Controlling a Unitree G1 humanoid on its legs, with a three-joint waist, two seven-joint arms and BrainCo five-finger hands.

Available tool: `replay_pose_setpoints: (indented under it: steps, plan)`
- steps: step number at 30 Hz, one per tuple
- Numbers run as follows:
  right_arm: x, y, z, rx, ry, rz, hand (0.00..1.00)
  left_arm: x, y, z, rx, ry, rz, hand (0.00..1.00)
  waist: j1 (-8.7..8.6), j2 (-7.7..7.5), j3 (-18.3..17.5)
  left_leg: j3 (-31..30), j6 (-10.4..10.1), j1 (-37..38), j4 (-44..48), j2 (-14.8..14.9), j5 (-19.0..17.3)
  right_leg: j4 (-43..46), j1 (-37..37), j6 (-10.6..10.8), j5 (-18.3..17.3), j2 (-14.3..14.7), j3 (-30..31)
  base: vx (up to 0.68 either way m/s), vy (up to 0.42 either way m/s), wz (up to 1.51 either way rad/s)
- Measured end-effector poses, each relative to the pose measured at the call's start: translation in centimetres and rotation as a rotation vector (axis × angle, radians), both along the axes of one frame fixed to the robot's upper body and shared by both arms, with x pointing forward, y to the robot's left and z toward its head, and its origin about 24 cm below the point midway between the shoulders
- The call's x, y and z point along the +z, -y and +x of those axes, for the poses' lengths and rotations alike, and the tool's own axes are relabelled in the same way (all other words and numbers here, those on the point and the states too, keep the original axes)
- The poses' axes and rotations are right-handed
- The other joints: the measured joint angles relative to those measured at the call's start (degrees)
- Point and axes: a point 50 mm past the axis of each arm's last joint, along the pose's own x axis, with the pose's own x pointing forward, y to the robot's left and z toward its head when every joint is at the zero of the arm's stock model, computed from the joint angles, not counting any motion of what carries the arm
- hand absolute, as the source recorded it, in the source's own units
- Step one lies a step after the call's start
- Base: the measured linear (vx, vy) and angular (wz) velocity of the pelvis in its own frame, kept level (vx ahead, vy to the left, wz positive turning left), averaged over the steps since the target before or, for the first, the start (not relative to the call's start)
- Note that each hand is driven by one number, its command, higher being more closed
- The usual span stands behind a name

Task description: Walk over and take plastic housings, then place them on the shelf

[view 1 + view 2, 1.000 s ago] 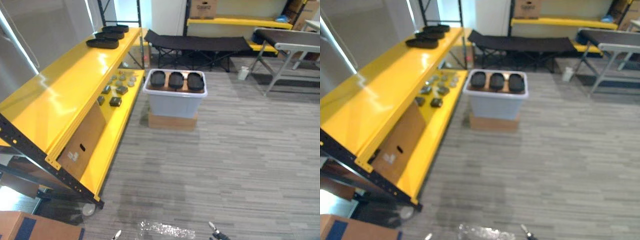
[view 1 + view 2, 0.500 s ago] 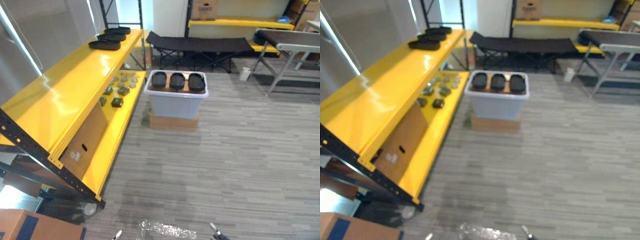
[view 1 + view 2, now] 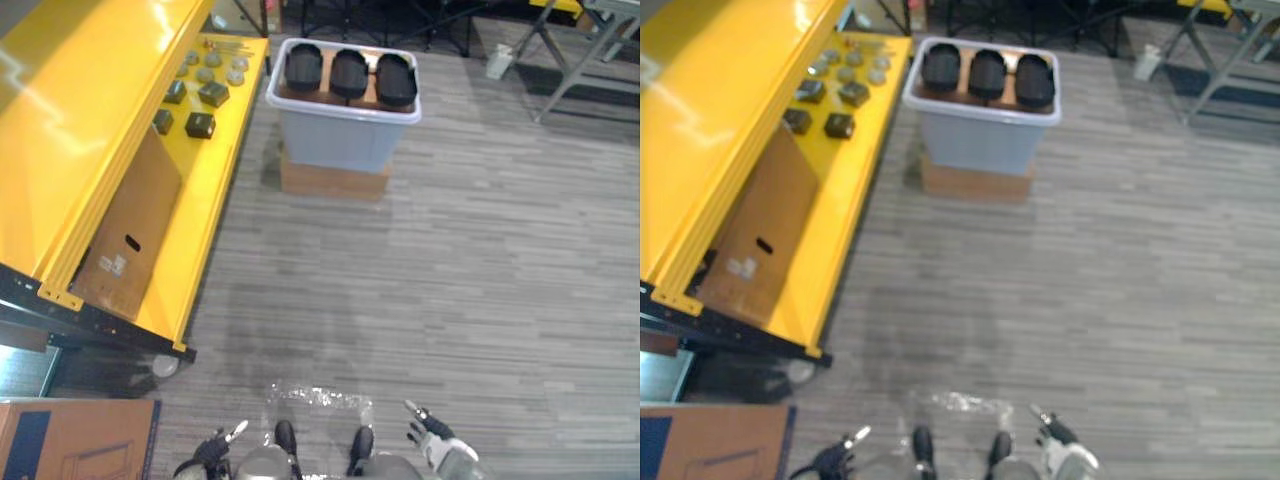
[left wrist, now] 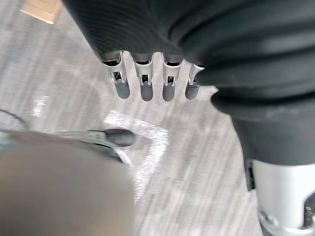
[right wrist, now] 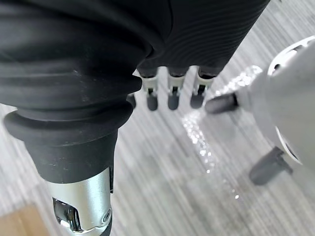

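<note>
Three black oval plastic housings [image 3: 349, 72]: lying in the pale grey plastic bin [image 3: 340, 140] at 12 o'clock; yellow metal shelf [image 3: 90, 110] at 10. We are nearing them, our view dipping floorward. Left hand [image 3: 217, 446], right hand [image 3: 428, 438]: fingers hanging straight, apart, empty; pickup pending.

The view has pitched down: the bin [image 3: 343, 140] of housings [image 3: 349, 72] now lies at 12 o'clock, the shelf [image 3: 90, 120] at 10 o'clock, and more of the left hand [image 3: 215, 450] and right hand [image 3: 435, 445] shows at 7 and 5 o'clock.

no readable text, labels or numbers
</note>
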Motion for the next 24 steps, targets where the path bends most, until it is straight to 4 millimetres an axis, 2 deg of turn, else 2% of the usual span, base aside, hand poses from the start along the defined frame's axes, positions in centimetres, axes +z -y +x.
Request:
replay_pose_setpoints:
  steps: [3, 4, 7, 11, 13, 16, 17, 18, 20, 22, 24]
  plan:
    - [-0.1, -0.2, -0.3, 0.003, -0.01, -0.006, 0.0, 0.1, 0.3, 0.5, -0.009, 0.017, -0.004, 0.0, 0.18, 0.31, 0.5, -0.6, 0.6, -0.3, 1.9, 0.2, -2.0, 0.7, 0.3, 0.0, 0.0, -0.2, 0.0, 0.04, 0.034, 0.07]
    - [-0.2, -0.1, -0.7, -0.003, -0.021, -0.013, 0.0, 0.2, 0.4, 0.5, -0.004, 0.022, -0.008, 0.0, 0.5, 0.65, 1.0, -0.6, 0.5, -0.2, 4.7, 0.6, -3.6, 1.2, 1.2, 0.0, 0.0, -0.3, 0.1, 0.04, 0.041, 0.02]
    - [-0.4, -0.2, -1.7, -0.005, -0.036, -0.016, 0.0, 0.0, 0.7, 0.0, 0.032, 0.022, 0.001, 0.0, 1.12, 1.07, 1.0, -0.6, 0.8, -0.2, 9.3, 0.9, -6.6, 1.5, 2.9, -0.1, 0.0, -0.6, 0.2, 0.02, 0.03, -0.04]
    - [-0.6, -0.1, -2.4, -0.013, -0.051, -0.019, 0.0, -0.3, 0.4, -1.2, 0.087, -0.004, 0.022, 0.0, 1.68, 0.97, 1.0, -0.6, 0.8, -0.1, 12.0, 1.2, -8.5, 2.0, 3.6, -0.1, -0.1, -0.9, 0.9, -0.01, 0.007, -0.09]
    - [-0.6, 0.1, -2.6, -0.018, -0.046, -0.028, 0.0, -0.5, 0.3, -1.9, 0.074, -0.034, 0.053, 0.0, 1.68, 1.1, 1.0, -0.1, 1.0, -0.3, 14.5, 2.1, -10.6, 5.5, 2.5, 0.0, -1.2, -1.1, 1.6, -0.03, 0.021, -0.19]
    - [-0.8, 0.4, -3.6, -0.041, -0.061, -0.03, 0.0, -0.6, 0.1, -2.5, 0.081, -0.057, 0.078, 0.0, 1.31, 1.49, 1.2, -0.4, 1.7, 0.2, 18.8, 4.5, -12.9, 18.0, -1.8, -0.6, -3.2, -0.8, 2.1, -0.04, 0.02, -0.08]
    - [-0.8, 0.6, -3.8, -0.055, -0.061, -0.03, 0.0, -0.6, 0.1, -2.4, 0.086, -0.054, 0.079, 0.0, 0.91, 1.89, 1.5, -0.9, 2.5, 0.6, 19.4, 5.6, -14.0, 20.9, -3.3, -1.5, -5.9, -0.3, 3.1, -0.04, 0.01, 0.05]
    - [-0.9, 0.6, -4.3, -0.051, -0.068, -0.024, 0.0, -0.5, 0.1, -2.2, 0.088, -0.051, 0.084, 0.0, 0.76, 1.54, 1.3, -1.3, 2.4, 0.9, 20.3, 6.6, -14.7, 20.8, -4.3, -1.1, -7.4, 0.6, 3.3, -0.04, 0.009, 0.07]
    - [-0.8, 0.6, -4.1, -0.027, -0.048, -0.02, 0.0, -0.5, -0.1, -2.2, 0.091, -0.054, 0.093, 0.0, 0.44, 1.58, 1.3, -2.0, 2.0, 0.8, 22.5, 8.3, -16.2, 18.3, -6.2, -0.5, -7.6, 2.2, 3.2, -0.04, -0.018, 0.12]
    - [-0.7, 0.7, -3.8, -0.003, -0.032, -0.032, 0.0, -0.5, -0.1, -2.2, 0.098, -0.057, 0.101, 0.0, 0.1, 1.62, 1.3, -2.6, 1.4, 0.4, 24.5, 9.3, -17.6, 15.3, -8.6, 0.2, -6.9, 2.5, 2.8, -0.01, -0.047, 0.19]
    - [-0.6, 0.9, -3.7, -0.006, -0.025, -0.042, 0.0, -0.4, -0.1, -2.1, 0.102, -0.052, 0.116, 0.0, 0.11, 1.77, 1.2, -3.5, -0.5, 0.1, 27.8, 9.7, -20.1, 13.8, -11.7, -0.8, -3.9, 1.7, 2.4, 0.07, -0.103, 0.2]
